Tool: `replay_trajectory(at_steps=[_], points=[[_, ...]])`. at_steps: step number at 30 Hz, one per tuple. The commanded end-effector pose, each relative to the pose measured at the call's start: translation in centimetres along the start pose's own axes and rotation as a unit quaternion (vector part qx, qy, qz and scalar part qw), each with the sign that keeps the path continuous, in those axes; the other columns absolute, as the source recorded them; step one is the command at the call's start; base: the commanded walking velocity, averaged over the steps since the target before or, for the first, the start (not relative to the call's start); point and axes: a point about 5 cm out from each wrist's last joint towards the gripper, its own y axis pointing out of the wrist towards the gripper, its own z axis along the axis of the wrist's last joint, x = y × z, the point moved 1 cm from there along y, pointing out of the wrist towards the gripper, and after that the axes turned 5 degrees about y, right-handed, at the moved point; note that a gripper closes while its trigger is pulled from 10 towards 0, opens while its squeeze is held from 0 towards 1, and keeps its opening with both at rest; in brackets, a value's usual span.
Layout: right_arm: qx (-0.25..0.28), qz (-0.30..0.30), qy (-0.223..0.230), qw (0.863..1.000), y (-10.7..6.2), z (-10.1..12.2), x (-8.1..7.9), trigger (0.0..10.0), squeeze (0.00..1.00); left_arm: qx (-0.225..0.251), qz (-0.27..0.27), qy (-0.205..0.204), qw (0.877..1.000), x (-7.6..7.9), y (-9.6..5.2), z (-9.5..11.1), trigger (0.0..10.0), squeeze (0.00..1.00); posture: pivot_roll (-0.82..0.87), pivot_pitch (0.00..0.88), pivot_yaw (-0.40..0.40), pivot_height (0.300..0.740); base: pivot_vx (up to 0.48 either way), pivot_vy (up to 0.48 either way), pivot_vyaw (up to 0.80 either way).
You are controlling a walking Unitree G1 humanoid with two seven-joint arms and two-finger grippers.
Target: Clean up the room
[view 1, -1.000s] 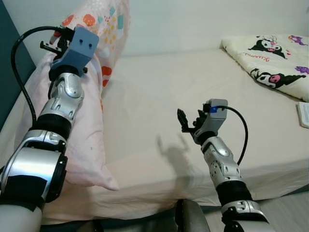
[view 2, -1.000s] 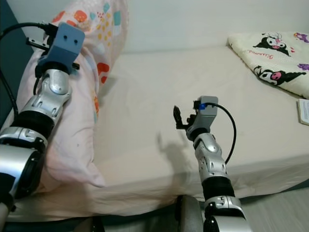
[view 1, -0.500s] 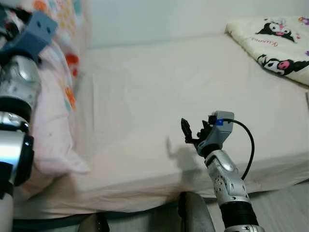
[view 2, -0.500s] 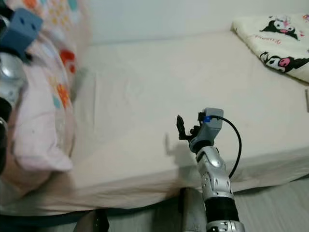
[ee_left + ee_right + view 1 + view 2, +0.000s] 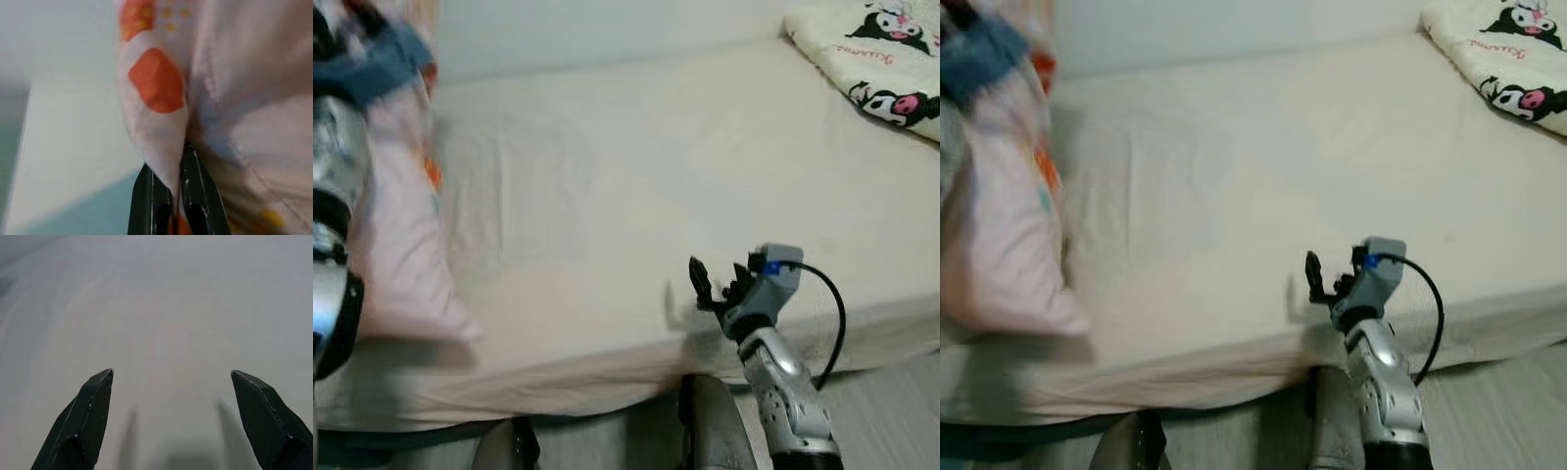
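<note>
Beside bed (image 5: 607, 176), left hand (image 5: 168, 188) apparently pinches pillow (image 5: 156, 98) edge.

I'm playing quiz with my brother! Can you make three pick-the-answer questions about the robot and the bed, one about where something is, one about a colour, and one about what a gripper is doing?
1. Where does the cream blanket with black-and-pink cartoon figures lie?
A. on the floor
B. on the far right part of the pale bed
C. under the pillow

2. What colour is the big spot on the pink patterned pillow in the left wrist view?
A. orange
B. green
C. purple

3. What is the left gripper doing?
A. hanging open
B. holding a book
C. pinching the pillow's cloth

Answers:
1. B, it sits at the top right of the eye views.
2. A, an orange patch shows just above the black fingers.
3. C, cloth is squeezed between the closed fingers, while the right gripper hangs open over the sheet.
</note>
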Motion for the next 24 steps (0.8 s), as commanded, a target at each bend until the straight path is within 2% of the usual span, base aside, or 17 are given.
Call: replay_trajectory(at_steps=[1, 4, 6, 7, 8, 9, 10, 11, 12, 13, 14, 15, 19, 21, 22, 23, 24], points=[[-0.01, 0.001, 0.009, 1.0, -0.3, -0.4, -0.3, 10.0, 0.0, -0.034, -0.012, 0.055, 0.998, 0.3, -0.5, -2.7, 0.0, 0.0, -0.11, 0.272, 0.09, 0.471, 0.0, 0.0, 0.0], [-0.011, 0.0, 0.01, 1.0, -0.4, -0.4, -0.2, 10.0, 0.0, -0.011, -0.016, 0.058, 0.998, 0.5, -0.6, -2.1, 0.0, 0.0, -0.11, 0.272, 0.09, 0.471, 0.0, 0.0, 0.0], [-0.011, 0.0, 0.01, 1.0, -0.3, -0.3, -0.4, 10.0, 0.0, -0.036, -0.064, 0.003, 0.997, 2.8, -1.7, -1.7, 0.0, 0.0, -0.12, 0.278, 0.093, 0.471, 0.0, 0.0, 0.0], [-0.011, 0.0, 0.01, 1.0, -0.3, -0.3, -0.4, 10.0, 0.0, -0.036, -0.064, 0.003, 0.997, 2.8, -1.7, -1.7, 0.0, 0.0, -0.12, 0.278, 0.093, 0.471, 0.0, 0.0, 0.0], [-0.012, -0.001, 0.01, 1.0, -0.3, -0.2, -0.4, 10.0, 0.0, -0.066, -0.099, -0.034, 0.992, 4.2, -2.5, -1.9, 1.0, 0.0, -0.12, 0.278, 0.093, 0.471, 0.0, 0.0, 0.0], [-0.012, -0.001, 0.01, 1.0, -0.4, -0.2, -0.5, 10.0, 0.0, -0.094, -0.132, -0.083, 0.983, 5.5, -3.4, -2.0, 5.3, 0.0, -0.12, 0.278, 0.093, 0.471, 0.0, 0.0, 0.0], [-0.012, -0.001, 0.01, 1.0, -0.4, -0.2, -0.5, 10.0, 0.0, -0.094, -0.132, -0.083, 0.983, 5.5, -3.4, -2.0, 5.3, 0.0, -0.12, 0.278, 0.093, 0.471, 0.0, 0.0, 0.0], [-0.013, -0.002, 0.009, 1.0, -0.5, -0.1, -0.5, 10.0, 0.0, -0.12, -0.162, -0.132, 0.97, 6.9, -4.3, -1.9, 10.0, 0.02, -0.13, 0.278, 0.092, 0.471, 0.0, 0.0, 0.0], [-0.013, -0.002, 0.009, 1.0, -0.5, -0.1, -0.5, 10.0, 0.0, -0.12, -0.162, -0.132, 0.97, 6.9, -4.3, -1.9, 10.0, 0.02, -0.13, 0.278, 0.092, 0.471, 0.0, 0.0, 0.0], [-0.014, -0.003, 0.008, 1.0, -0.5, -0.1, -0.4, 10.0, 0.0, -0.135, -0.183, -0.17, 0.959, 8.1, -5.2, -1.4, 9.0, 0.12, -0.13, 0.275, 0.09, 0.471, 0.0, 0.0, 0.0], [-0.014, -0.003, 0.008, 1.0, -0.5, -0.1, -0.4, 10.0, 0.0, -0.135, -0.183, -0.17, 0.959, 8.1, -5.2, -1.4, 9.0, 0.12, -0.13, 0.275, 0.09, 0.471, 0.0, 0.0, 0.0], [-0.015, -0.006, 0.007, 1.0, -0.6, 0.1, -0.2, 10.0, 0.0, -0.142, -0.203, -0.207, 0.946, 9.6, -6.5, -0.3, 10.0, 0.11, -0.12, 0.265, 0.086, 0.471, 0.0, 0.0, 0.0], [-0.014, -0.006, 0.005, 1.0, -0.3, 0.3, -0.2, 10.0, 0.0, -0.143, -0.209, -0.232, 0.939, 10.2, -7.0, 0.5, 10.0, 0.12, -0.11, 0.253, 0.085, 0.471, 0.0, 0.0, 0.0], [-0.011, -0.002, 0.006, 1.0, 0.1, 0.5, -0.3, 10.0, 0.0, -0.145, -0.227, -0.285, 0.92, 10.7, -7.4, 1.5, 10.0, 0.24, -0.1, 0.236, 0.084, 0.471, 0.0, 0.0, 0.0], [-0.011, -0.002, 0.006, 1.0, 0.1, 0.5, -0.3, 10.0, 0.0, -0.145, -0.227, -0.285, 0.92, 10.7, -7.4, 1.5, 10.0, 0.24, -0.1, 0.236, 0.084, 0.471, 0.0, 0.0, 0.0], [-0.01, -0.001, 0.005, 1.0, 0.3, 0.6, -0.4, 10.0, 0.0, -0.146, -0.237, -0.307, 0.91, 10.9, -7.5, 1.9, 10.0, 0.24, -0.1, 0.236, 0.084, 0.471, 0.0, 0.0, 0.0], [-0.009, 0.001, 0.005, 1.0, 0.5, 0.7, -0.5, 10.0, 0.0, -0.139, -0.271, -0.369, 0.878, 11.5, -7.9, 3.3, 10.0, 1.0, -0.09, 0.231, 0.085, 0.471, 0.0, 0.0, 0.0]])
